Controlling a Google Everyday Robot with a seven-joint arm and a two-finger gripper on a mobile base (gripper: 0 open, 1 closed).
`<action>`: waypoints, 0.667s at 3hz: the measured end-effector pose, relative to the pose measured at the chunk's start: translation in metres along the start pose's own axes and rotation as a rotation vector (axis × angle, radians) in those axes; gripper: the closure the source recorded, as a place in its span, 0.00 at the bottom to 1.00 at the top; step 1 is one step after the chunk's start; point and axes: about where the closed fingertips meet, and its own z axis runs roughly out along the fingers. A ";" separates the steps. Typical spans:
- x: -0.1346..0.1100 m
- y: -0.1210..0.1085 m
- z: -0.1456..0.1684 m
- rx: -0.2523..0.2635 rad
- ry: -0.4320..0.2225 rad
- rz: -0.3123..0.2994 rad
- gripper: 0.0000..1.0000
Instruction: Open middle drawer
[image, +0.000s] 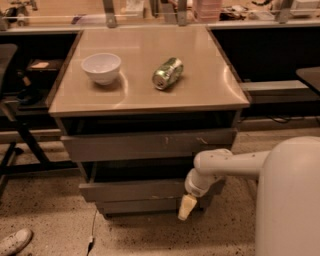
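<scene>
Jutting grey middle drawer (135, 191), fingers (187, 206) at front

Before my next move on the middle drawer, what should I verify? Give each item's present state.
1. Position: the gripper hangs by the right end of the middle drawer: ok.
2. Hold on the drawer front: cannot tell.
3. Drawer fully open: not ok, only a dark gap shows above its front.
4. Load above: the bowl and the can sit back from the tabletop edge: ok.
5. Floor: the cable lies left of the gripper, apart from it: ok.
</scene>
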 end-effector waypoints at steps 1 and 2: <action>0.017 0.018 -0.011 -0.033 0.024 -0.003 0.00; 0.039 0.041 -0.027 -0.074 0.054 -0.006 0.00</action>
